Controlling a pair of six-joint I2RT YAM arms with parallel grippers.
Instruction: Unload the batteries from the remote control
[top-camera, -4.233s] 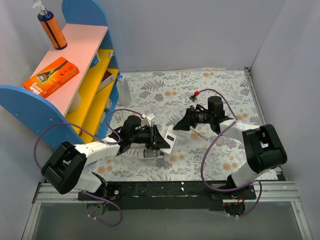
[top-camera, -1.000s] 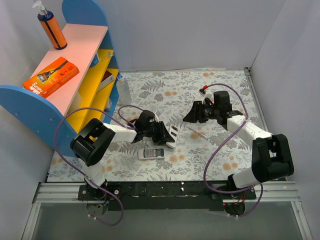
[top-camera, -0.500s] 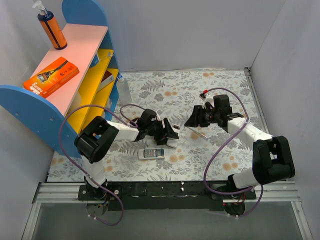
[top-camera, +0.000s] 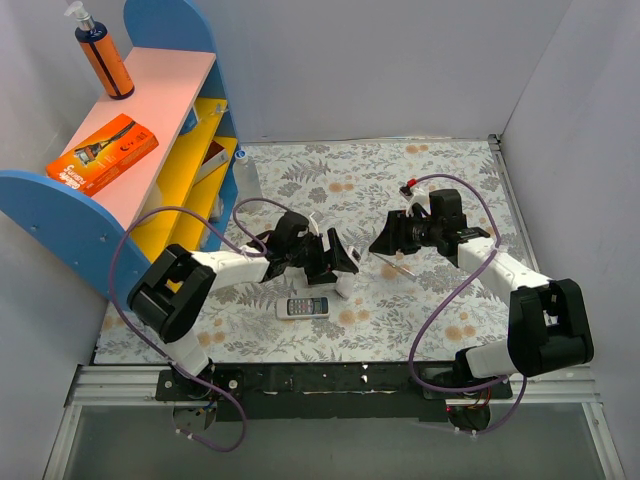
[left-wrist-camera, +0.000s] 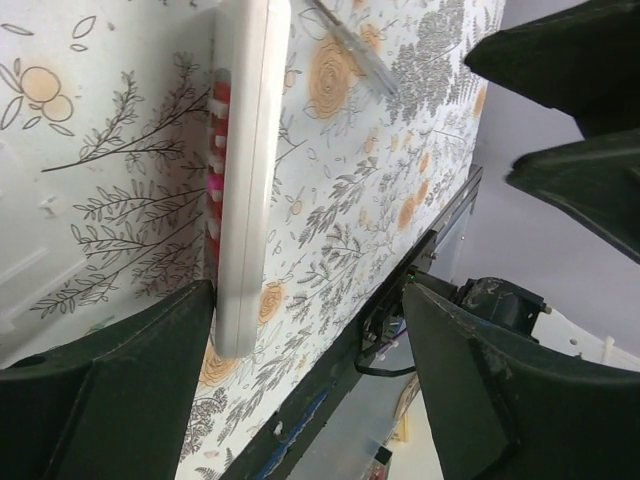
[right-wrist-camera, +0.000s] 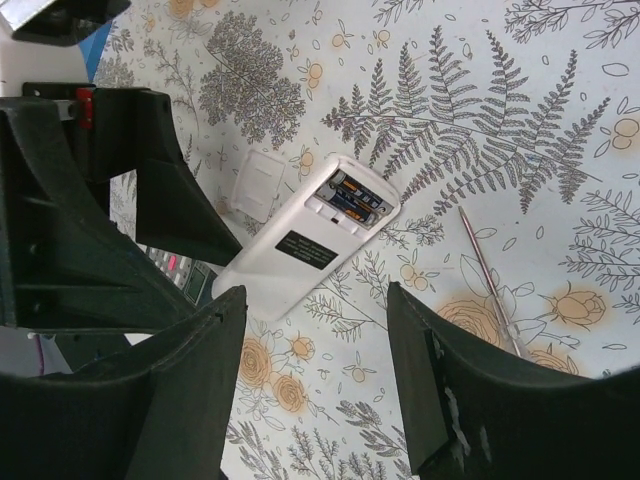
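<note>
Presently, the batteries (right-wrist-camera: 352, 197) sit in the open compartment of the white remote control (right-wrist-camera: 315, 235). The remote lies on the floral table cover (right-wrist-camera: 560, 120) just ahead of the right gripper (right-wrist-camera: 316, 290), in line with the gap between its widely parted fingers, neither closed on it. The left gripper (left-wrist-camera: 308, 290) is likewise spread, with the remote's end close against one finger (left-wrist-camera: 150, 370). A small white cover piece (right-wrist-camera: 258, 184) lies just beside the remote.
</note>
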